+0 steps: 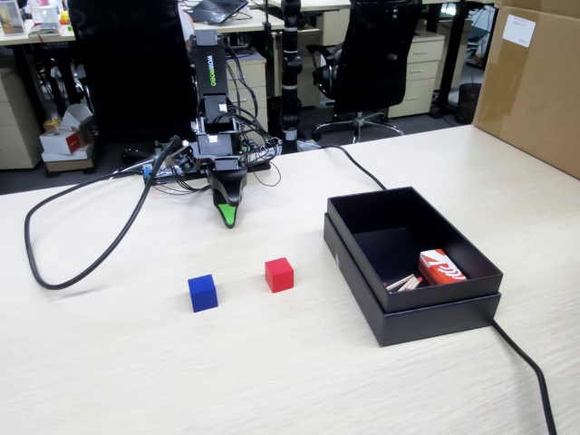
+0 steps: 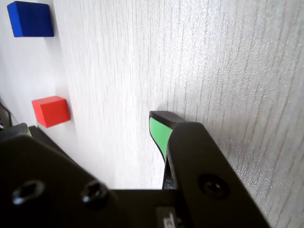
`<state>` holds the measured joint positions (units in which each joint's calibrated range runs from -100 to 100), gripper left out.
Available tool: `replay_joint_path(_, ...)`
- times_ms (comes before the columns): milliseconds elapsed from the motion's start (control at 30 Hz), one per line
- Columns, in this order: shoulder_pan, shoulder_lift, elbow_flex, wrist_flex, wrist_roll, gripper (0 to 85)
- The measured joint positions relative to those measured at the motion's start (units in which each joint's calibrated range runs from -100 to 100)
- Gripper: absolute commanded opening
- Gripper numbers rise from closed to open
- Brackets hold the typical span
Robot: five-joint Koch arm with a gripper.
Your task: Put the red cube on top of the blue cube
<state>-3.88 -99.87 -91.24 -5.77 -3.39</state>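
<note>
In the fixed view, the arm is folding down at the far side of the pale wood-grain surface [image 1: 272,362], its claw [image 1: 228,217] pointing at the tabletop with a green-lined tip. The two jaws are lining up one behind the other here, so I cannot tell whether the claw is open or closed. White lettering is running down the arm's upper link, too small to read. The red cube [image 1: 279,274] is sitting in front of the claw, apart from it, and the blue cube [image 1: 202,293] is sitting near it to the left, the two not touching. A black open box [image 1: 408,299] is resting to the right; inside it, a red-and-white carton [image 1: 441,267] is lying against the near wall, its printing not legible, with some thin pale sticks beside it that are hard to make out. A black cable [image 1: 82,263] is looping across the left of the surface, and another is trailing off the lower right edge. A brown cardboard panel [image 1: 535,82] is being cut off at the right edge. Behind, office chairs and desks are filling a dim room.

In the wrist view, the black claw body is blocking the lower frame; two green-faced fingertips are showing, one only barely at the left edge. The red cube [image 2: 51,111] and the blue cube [image 2: 31,19] are lying along the left edge, well apart.
</note>
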Motion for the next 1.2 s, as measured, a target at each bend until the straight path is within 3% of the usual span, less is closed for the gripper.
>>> replay_joint_path(1200,0.00,0.00,-1.28,0.31,0.00,49.2)
